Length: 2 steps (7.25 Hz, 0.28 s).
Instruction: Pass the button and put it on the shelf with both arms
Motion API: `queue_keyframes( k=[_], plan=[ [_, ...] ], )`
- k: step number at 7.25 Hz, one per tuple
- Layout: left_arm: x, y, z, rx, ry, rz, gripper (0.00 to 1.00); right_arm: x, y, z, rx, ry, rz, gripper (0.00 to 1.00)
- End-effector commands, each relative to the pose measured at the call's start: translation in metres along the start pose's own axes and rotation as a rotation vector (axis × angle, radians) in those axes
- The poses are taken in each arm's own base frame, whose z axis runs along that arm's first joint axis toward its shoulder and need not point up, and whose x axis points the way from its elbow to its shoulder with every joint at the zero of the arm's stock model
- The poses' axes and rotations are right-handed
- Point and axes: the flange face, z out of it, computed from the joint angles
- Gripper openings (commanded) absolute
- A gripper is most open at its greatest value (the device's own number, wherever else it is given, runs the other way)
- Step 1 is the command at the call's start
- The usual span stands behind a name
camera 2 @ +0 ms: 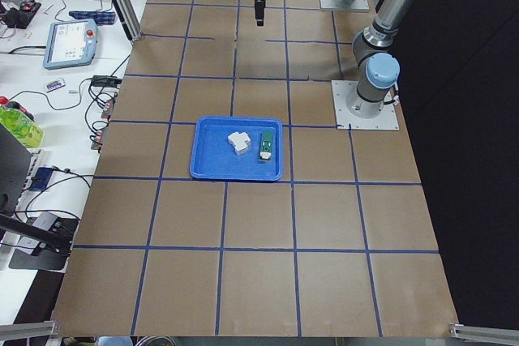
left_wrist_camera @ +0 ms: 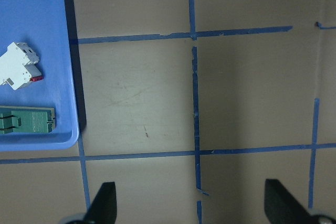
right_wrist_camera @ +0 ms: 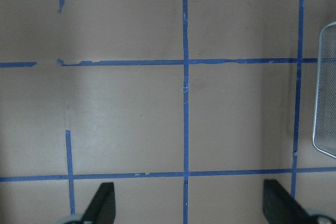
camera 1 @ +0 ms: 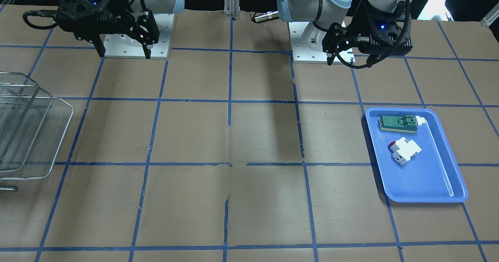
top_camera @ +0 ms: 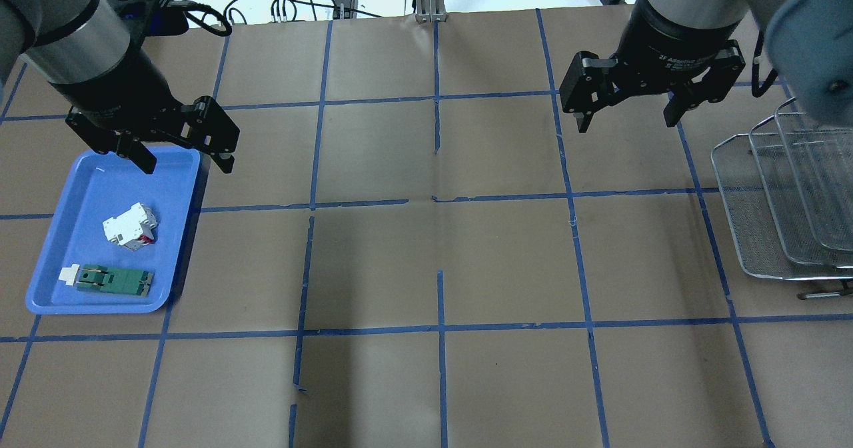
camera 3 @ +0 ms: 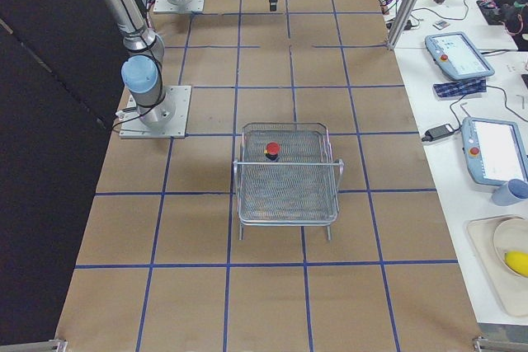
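The button rests on the shelf; left arm and right arm hover, jaws spread and empty

Between the blue tray and the shelf the table shows only brown paper and blue tape, a broad lane for either arm; the tray's low rim rings the white block and the green part, which lie apart, and the tray's half farther from the robot is bare floor; the left gripper, fingers spread wide, hangs above the table near the tray; the right gripper, fingers likewise apart, hangs near the shelf; the shelf's upper wire frames overhang its lower mesh, narrowing entry from above; the button stands on the mesh, tier unclear.
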Motion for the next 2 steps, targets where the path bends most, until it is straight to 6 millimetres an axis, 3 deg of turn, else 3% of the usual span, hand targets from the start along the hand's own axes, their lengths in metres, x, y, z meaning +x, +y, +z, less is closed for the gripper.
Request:
queue_keyframes(
  k=[1, 2],
  plan=[
    [0.0008, 0.0006, 0.0015, -0.003, -0.001, 0.000, 1.00, 0.0000, 0.0001, -0.0001, 0.002, 0.001, 0.014, 1.00],
    [0.0004, 0.0012, 0.0009, -0.002, -0.005, 0.000, 1.00, 0.0001, 0.0003, 0.0008, -0.001, 0.003, 0.014, 1.00]
  ],
)
